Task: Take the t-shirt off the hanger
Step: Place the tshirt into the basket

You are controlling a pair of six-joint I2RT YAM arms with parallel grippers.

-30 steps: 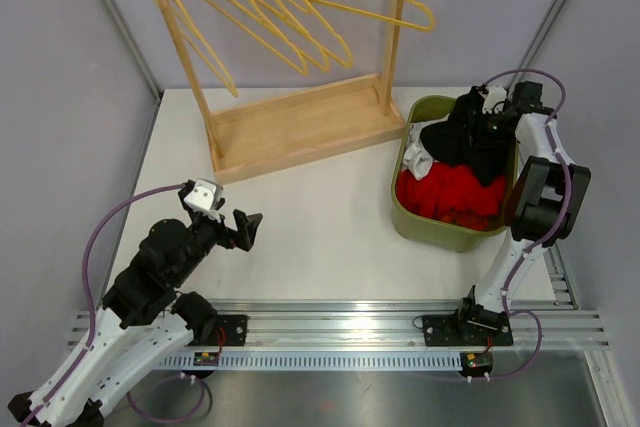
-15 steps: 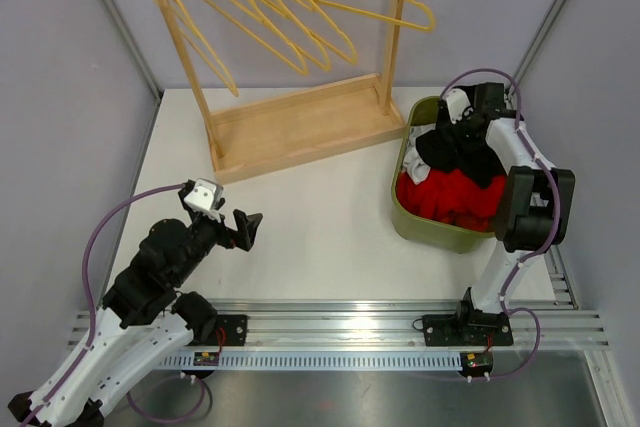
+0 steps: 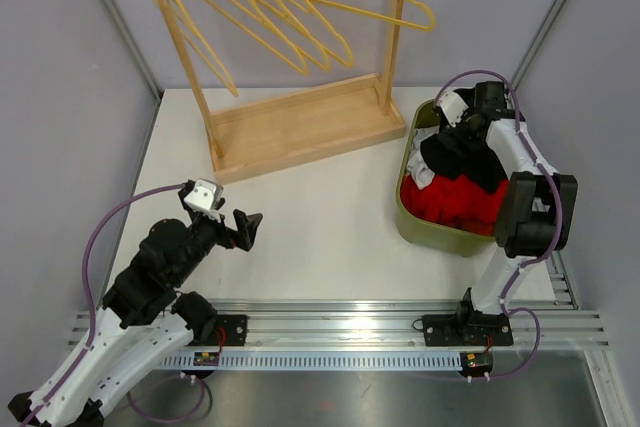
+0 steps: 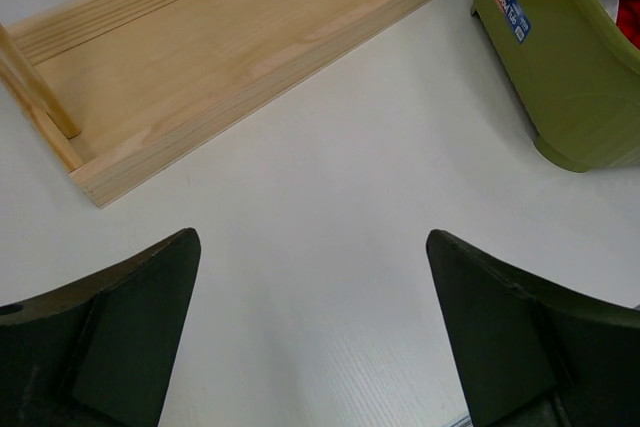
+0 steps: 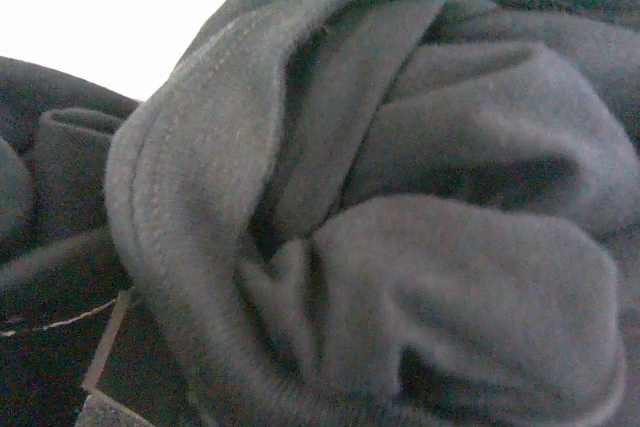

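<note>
Near left: left gripper (image 3: 243,226) hovered high over the white table (image 3: 320,217), jaws spread wide, nothing between them. Right of it, mid-depth: green bin (image 3: 418,225) full of clothes. Inside: red garment (image 3: 455,199) at the near end, black t-shirt (image 3: 462,154) bunched on top toward the far end, bit of white cloth (image 3: 417,160) along the left wall. So the tee sat in the bin, well apart from the hangers. The right gripper (image 3: 468,115) was down at the bin's far end, right against the black fabric. Its wrist cam showed only dark folds up close, fingers not visible, so I couldn't tell if the jaws were apart or pinching cloth. Far left: wooden rack (image 3: 300,127) on the table, yellow hangers (image 3: 290,7) on its top rail.
</note>
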